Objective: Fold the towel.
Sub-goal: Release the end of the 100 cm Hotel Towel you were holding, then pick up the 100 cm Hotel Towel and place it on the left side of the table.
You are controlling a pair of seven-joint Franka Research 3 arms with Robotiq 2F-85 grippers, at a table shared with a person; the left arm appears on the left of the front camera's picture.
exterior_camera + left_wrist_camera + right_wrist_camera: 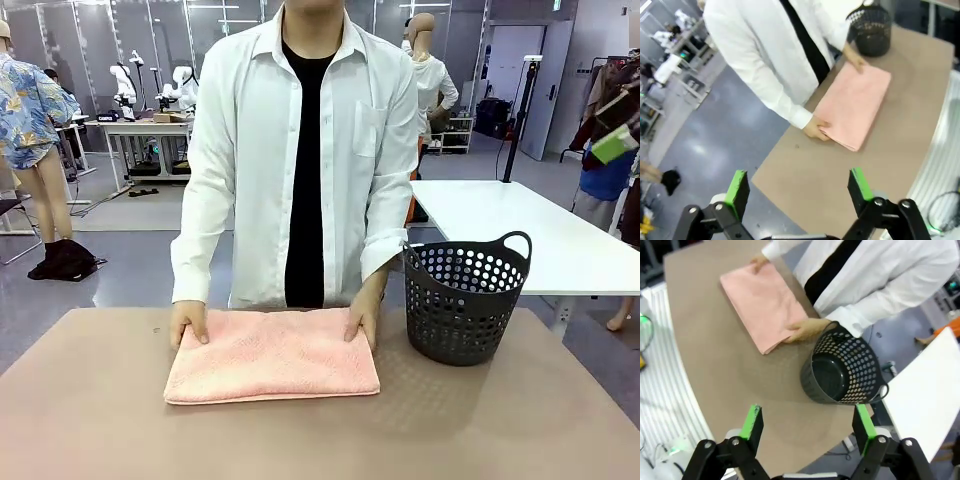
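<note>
2 hands of the person rest on the far corners of the towel (pixel 272 355). The right hand (pixel 188 325) lies palm down on the corner toward the robot's left. The left hand (pixel 362 322) lies palm down on the corner toward the robot's right. The fingers of both point toward the robot. The forearms slope down out of white sleeves, and the person stands against the far edge of the table (pixel 90 420).

Salmon-pink and folded into a flat rectangle, the towel lies on the brown tabletop at its far middle, right in front of the person. Its long axis runs left to right, parallel to the far edge, so its 2 short ends face the table's sides. The near long edge shows stacked layers.

A dark perforated basket (pixel 465 300) stands upright just beside the towel's right end, with a strip of bare table between them.

The left gripper (pixel 798 172) hangs high over the table's left end, well apart from the towel. Its fingers are spread wide, with nothing between the green pads. The right gripper (pixel 808 409) hangs high over the table's right end, short of the basket. Its fingers are also spread wide and empty.
</note>
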